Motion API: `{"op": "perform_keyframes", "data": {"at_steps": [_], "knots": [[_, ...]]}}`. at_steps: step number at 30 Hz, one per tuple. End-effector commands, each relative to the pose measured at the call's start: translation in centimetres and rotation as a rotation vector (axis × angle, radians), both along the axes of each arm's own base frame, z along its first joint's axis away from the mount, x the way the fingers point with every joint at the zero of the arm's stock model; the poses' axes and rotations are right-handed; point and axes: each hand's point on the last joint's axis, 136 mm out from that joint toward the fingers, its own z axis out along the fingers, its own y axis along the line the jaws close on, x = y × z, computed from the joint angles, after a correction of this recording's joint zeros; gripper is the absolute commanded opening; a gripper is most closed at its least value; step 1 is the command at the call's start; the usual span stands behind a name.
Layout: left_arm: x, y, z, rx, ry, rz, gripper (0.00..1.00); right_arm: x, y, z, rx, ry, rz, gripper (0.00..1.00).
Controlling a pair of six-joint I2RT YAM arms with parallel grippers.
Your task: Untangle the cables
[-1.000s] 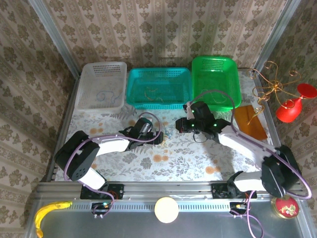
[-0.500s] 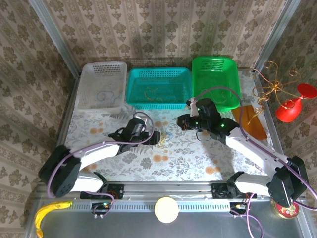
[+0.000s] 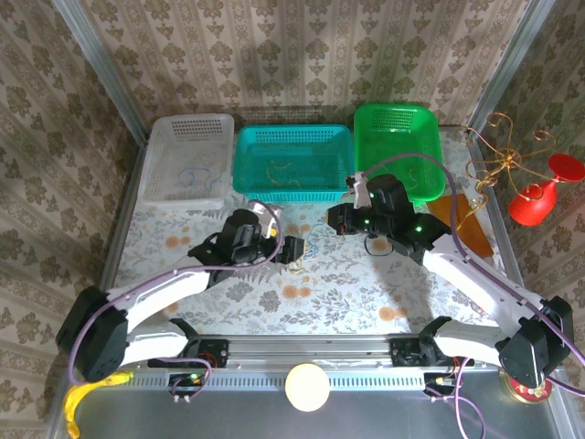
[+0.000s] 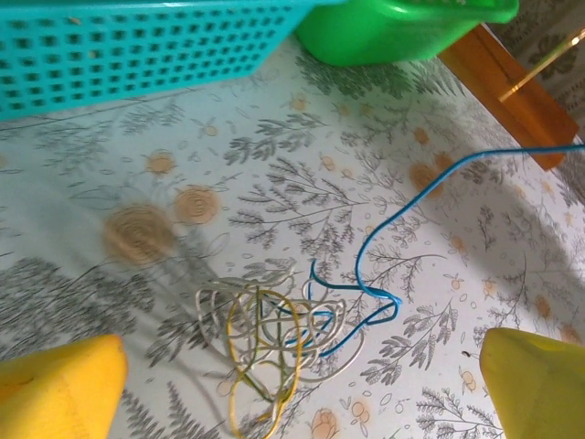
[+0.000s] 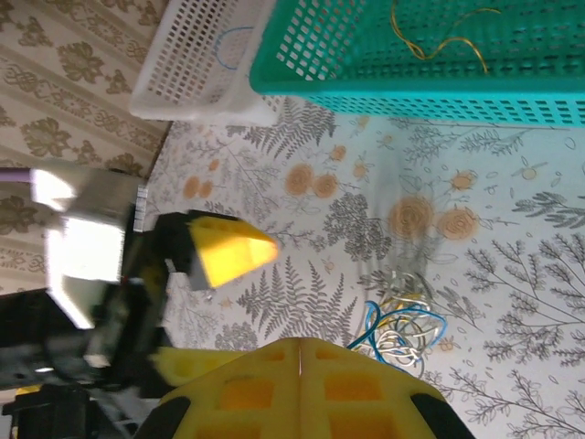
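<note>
Between the fingers of the wide-open left gripper point(image 4: 297, 384) lie the cables point(image 4: 270, 325), clumped; right gripper point(image 5: 300, 346), clamped on the blue strand point(image 4: 439, 178), stands beyond. Recommend: pinch pale loops point(image 4: 212, 306), draw apart slowly.

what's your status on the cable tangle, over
Left end effector open over the cables. Right end effector shut on blue cable, strand rising from the clump. Teal basket behind, not touching.
</note>
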Motion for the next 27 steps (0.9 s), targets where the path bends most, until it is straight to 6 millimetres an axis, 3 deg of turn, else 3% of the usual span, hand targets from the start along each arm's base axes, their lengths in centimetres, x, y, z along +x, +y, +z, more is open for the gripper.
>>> {"op": "perform_keyframes", "data": {"at_steps": [1,7,11,18,27], "knots": [[0.4,-3.3,1.2,-0.059,-0.076,-0.099,1.00,-0.7,0.3,1.7,0.031,-0.013,0.029,0.00],[3.2,-5.0,-0.9,-0.067,-0.100,-0.023,1.00,-1.3,0.8,2.3,0.069,-0.009,0.036,0.00],[3.7,-5.9,-2.5,-0.074,-0.082,-0.029,0.90,-1.3,1.0,4.4,0.100,-0.035,0.044,0.00],[2.4,-6.1,-6.5,-0.055,-0.003,-0.053,0.67,-1.1,2.3,12.0,0.198,-0.134,0.099,0.00],[0.2,-4.1,-8.8,-0.062,0.046,-0.032,0.56,-0.5,1.3,23.9,0.348,-0.317,0.096,0.00]]}}
